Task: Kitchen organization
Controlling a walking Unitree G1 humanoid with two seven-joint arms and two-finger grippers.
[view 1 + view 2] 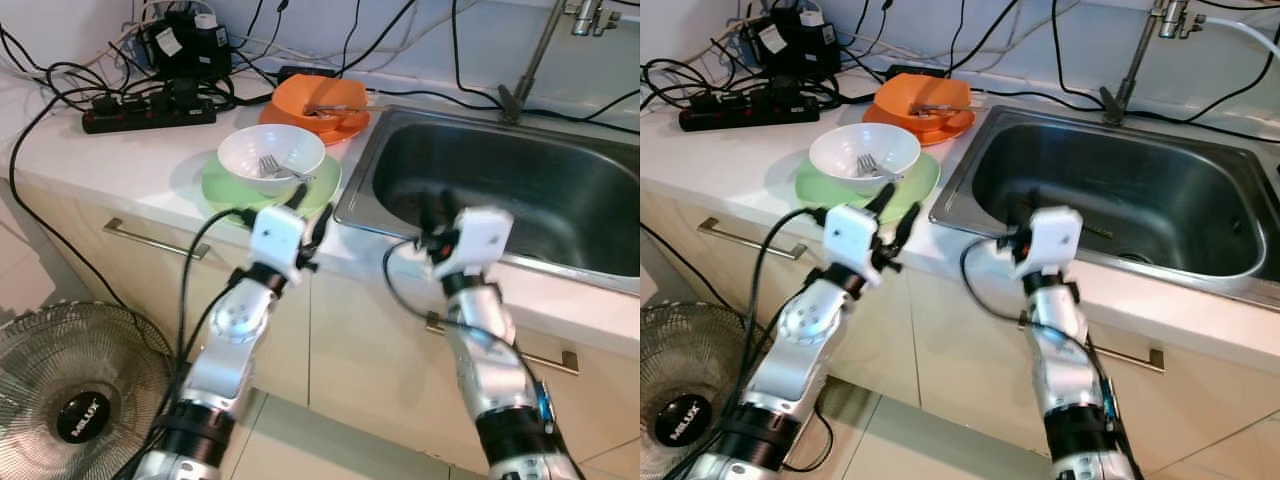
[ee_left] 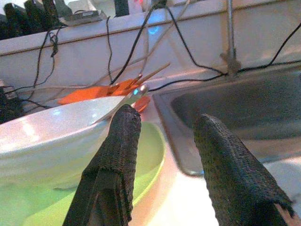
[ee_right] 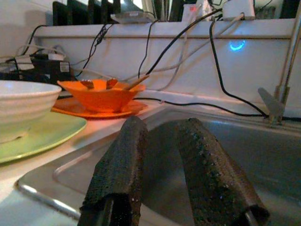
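left gripper (image 1: 308, 212): fingers apart, at green plate's (image 1: 222, 188) near rim, white bowl (image 1: 270, 155) with fork to its left | right gripper (image 1: 432, 215): small gap, over sink (image 1: 520, 190) edge | left arm nearer

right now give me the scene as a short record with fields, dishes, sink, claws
white bowl: on the green plate, fork inside
orange bowl: on an orange plate, behind the white bowl, utensils inside
sink: steel, right of the dishes
left claw: open, at the green plate's near edge
right claw: fingers apart, over the sink's front rim
power strip: back left of counter
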